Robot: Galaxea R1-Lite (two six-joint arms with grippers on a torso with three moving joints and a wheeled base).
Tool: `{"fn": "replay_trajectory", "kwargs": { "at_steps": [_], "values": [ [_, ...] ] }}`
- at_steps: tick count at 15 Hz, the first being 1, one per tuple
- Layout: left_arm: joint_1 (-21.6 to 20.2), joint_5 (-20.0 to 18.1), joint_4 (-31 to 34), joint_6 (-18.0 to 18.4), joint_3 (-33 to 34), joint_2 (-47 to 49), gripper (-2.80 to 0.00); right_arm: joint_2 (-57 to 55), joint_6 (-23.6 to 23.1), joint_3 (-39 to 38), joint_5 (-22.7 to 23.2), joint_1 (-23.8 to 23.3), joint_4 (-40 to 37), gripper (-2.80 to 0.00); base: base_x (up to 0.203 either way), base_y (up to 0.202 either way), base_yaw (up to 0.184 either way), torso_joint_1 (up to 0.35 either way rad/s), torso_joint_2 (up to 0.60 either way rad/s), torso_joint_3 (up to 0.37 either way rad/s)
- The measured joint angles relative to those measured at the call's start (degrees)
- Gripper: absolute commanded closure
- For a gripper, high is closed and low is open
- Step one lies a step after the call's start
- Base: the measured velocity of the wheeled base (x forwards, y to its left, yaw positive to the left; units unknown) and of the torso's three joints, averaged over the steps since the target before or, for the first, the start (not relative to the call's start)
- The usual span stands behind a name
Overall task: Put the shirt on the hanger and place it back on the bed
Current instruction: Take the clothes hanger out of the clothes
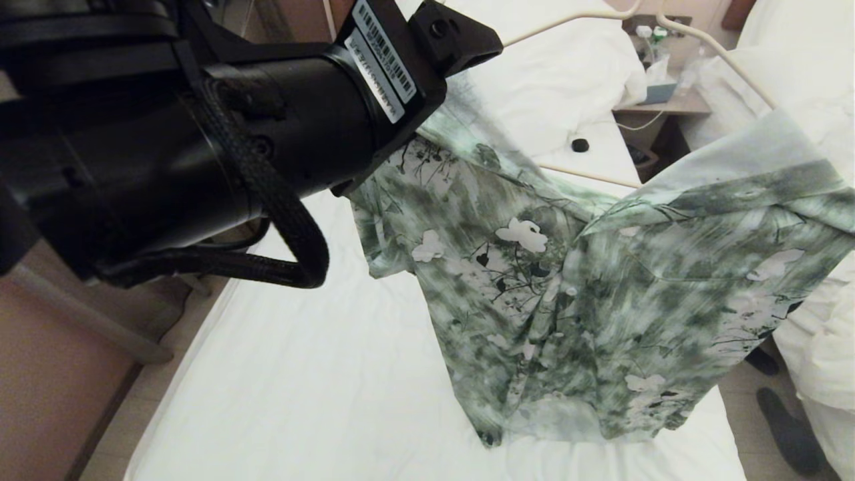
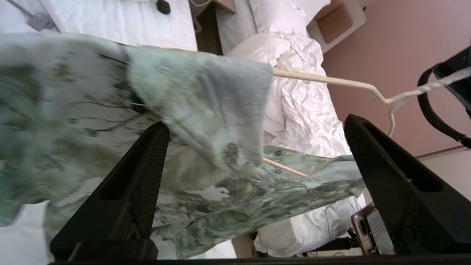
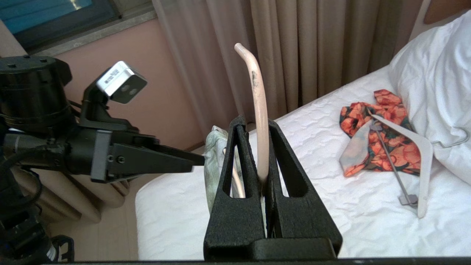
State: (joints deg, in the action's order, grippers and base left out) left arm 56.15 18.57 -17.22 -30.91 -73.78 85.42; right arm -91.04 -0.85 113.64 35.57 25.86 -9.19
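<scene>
Now my right claw point(image 3: 262, 154) is clamped on the hanger point(image 3: 257, 110) hook, left claw point(image 2: 254, 154) wide apart, gripping nothing. Shirt point(image 1: 568, 287) hangs over the bed point(image 1: 300, 374), only half on; right shoulder could slide off the wire.

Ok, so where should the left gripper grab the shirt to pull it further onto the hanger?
Probably the loose edge of the shirt, where it stops on the hanger arm, coming in from the bare wire side near the hook. That edge hangs free as a thin flap between the open left gripper fingers. The right gripper holds the hook.
</scene>
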Motion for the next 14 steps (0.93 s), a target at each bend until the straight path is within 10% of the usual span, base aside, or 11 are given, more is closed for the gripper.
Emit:
{"fn": "replay_trajectory", "kwargs": {
  "at_steps": [14],
  "values": [
    [3.37,-0.68,-13.46,5.12,4.44,4.4,-2.8,-0.59,0.09,0.0,-0.01,0.07,0.25,0.0,0.0,0.0,0.0,0.0,0.0,0.0]
  ]
}}
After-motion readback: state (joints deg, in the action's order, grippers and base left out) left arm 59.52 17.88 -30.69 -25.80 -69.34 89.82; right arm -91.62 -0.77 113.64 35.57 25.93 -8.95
